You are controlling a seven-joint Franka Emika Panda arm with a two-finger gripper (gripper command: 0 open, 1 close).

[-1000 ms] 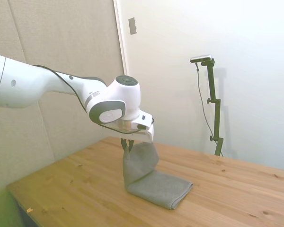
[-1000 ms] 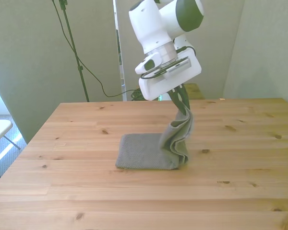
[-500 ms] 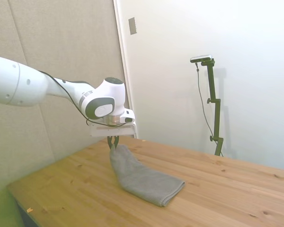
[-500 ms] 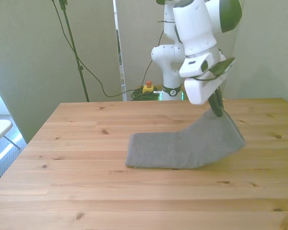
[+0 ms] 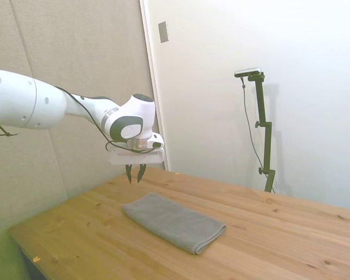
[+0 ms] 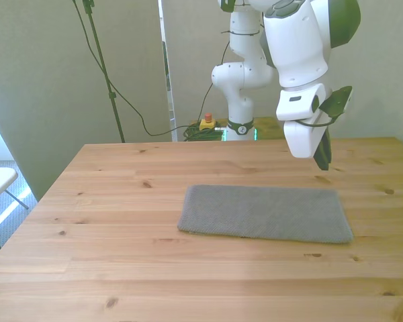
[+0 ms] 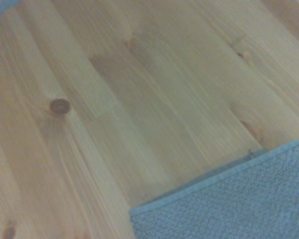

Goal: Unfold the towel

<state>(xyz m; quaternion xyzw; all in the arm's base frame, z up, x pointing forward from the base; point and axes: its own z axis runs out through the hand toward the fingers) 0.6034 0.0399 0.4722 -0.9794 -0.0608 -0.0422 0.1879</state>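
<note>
The grey towel (image 5: 172,221) (image 6: 265,212) lies flat on the wooden table (image 6: 121,268) as one long rectangle. My gripper (image 5: 135,174) (image 6: 322,161) hangs open in the air above the towel's end at the front view's right, holding nothing and clear of the cloth. In the wrist view a corner of the towel (image 7: 229,209) shows against bare wood.
The table's wooden top (image 5: 291,233) stretches around the towel on all sides. Behind the table's far edge, by the robot's base, sits a small yellow box with a red button (image 6: 205,123). Cables (image 6: 131,107) hang at the back.
The gripper carried the towel's lifted end toward the front view's right, laying the cloth out flat. It then let go, opened and now hangs clear of it.
</note>
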